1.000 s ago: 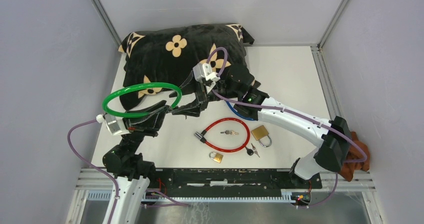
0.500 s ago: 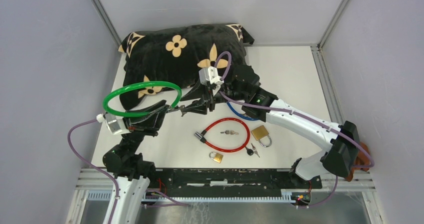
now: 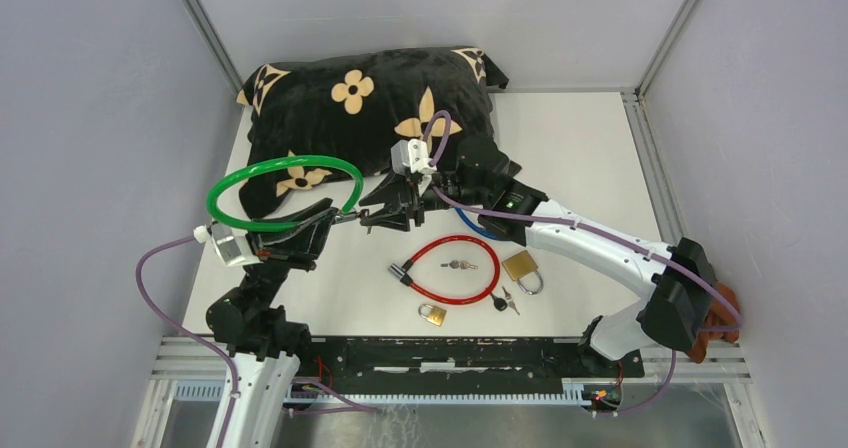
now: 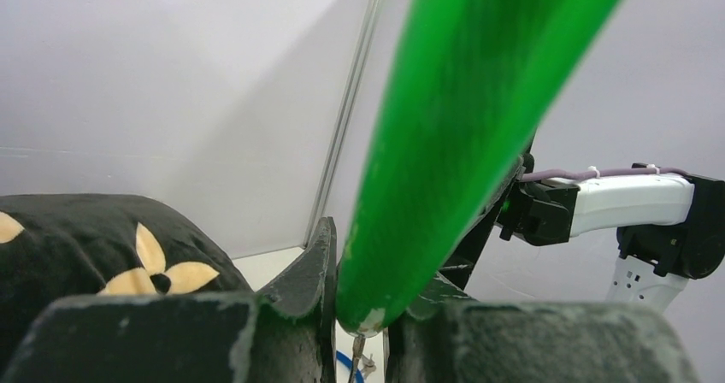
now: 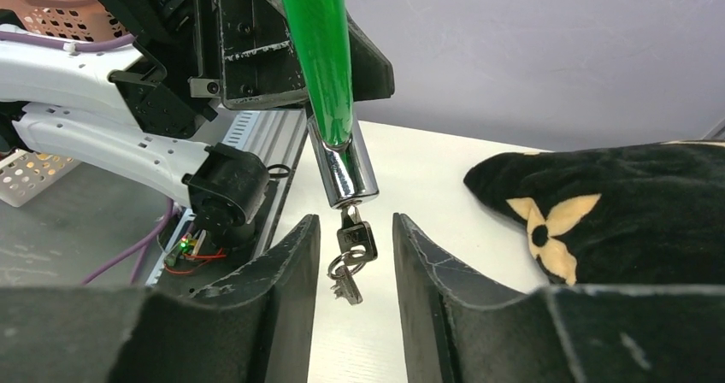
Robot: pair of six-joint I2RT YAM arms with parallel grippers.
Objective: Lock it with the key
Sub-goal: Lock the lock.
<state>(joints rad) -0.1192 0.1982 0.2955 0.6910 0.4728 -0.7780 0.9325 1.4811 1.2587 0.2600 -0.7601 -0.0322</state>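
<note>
My left gripper [image 3: 335,215] is shut on a green cable lock [image 3: 283,196] and holds its loop up above the table's left side. In the left wrist view the green cable [image 4: 462,144] fills the gap between the fingers of the left gripper [image 4: 359,315]. The lock's silver barrel [image 5: 344,173] points right, with a key [image 5: 356,239] in its end and a spare key [image 5: 346,282] hanging from the ring. My right gripper [image 5: 352,263] is open, one finger on each side of the key without touching it. It also shows in the top view [image 3: 380,216].
A black flowered pillow [image 3: 370,108] lies at the back. A red cable lock [image 3: 450,268] with keys [image 3: 459,265], a brass padlock [image 3: 521,266], a small padlock [image 3: 432,314], a black-headed key [image 3: 503,301] and a blue cable [image 3: 480,230] lie on the white table.
The right wrist shifted slightly right, then back left, staying at the lock's key end. The left arm and the green lock have barely moved.
</note>
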